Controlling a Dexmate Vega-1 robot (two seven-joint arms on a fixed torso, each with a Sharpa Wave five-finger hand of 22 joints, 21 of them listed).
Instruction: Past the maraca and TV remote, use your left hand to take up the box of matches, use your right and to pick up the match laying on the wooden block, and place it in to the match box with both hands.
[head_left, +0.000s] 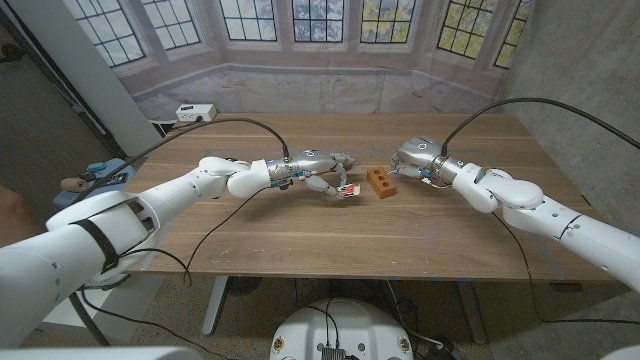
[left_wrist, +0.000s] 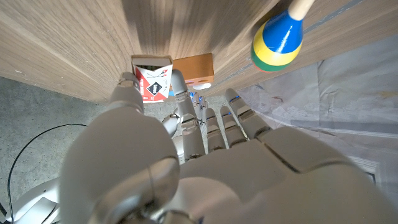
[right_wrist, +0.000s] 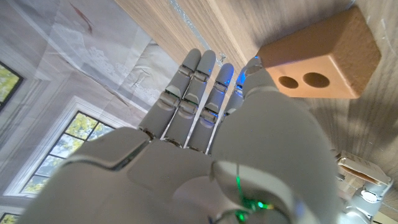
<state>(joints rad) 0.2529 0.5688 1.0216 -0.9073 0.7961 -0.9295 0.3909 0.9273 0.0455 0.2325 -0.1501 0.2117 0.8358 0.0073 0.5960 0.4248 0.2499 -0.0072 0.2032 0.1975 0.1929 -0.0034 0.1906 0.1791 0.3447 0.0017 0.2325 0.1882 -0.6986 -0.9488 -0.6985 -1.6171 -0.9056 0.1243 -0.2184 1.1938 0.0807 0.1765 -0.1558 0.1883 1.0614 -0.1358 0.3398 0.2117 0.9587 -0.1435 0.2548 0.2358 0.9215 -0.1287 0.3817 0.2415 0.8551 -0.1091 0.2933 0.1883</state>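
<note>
My left hand (head_left: 318, 176) reaches over the table's middle and pinches a small red-and-white matchbox (head_left: 347, 189) between thumb and a finger; in the left wrist view the matchbox (left_wrist: 152, 81) sits at the fingertips. Just right of it stands the wooden block (head_left: 381, 183) with three holes, also seen as the block (left_wrist: 194, 67) behind the box. My right hand (head_left: 415, 160) hovers at the block's far right side, fingers bent toward the thumb, thumb by a corner of the block (right_wrist: 323, 59). I cannot make out the match. A maraca (left_wrist: 278, 37) with a blue, yellow and green head lies beside my left hand.
A white power box (head_left: 195, 112) sits at the table's back left corner. Black cables arc over both arms, and one trails across the table (head_left: 300, 240) toward the front edge. Bare wood spreads in front of the block and at the right.
</note>
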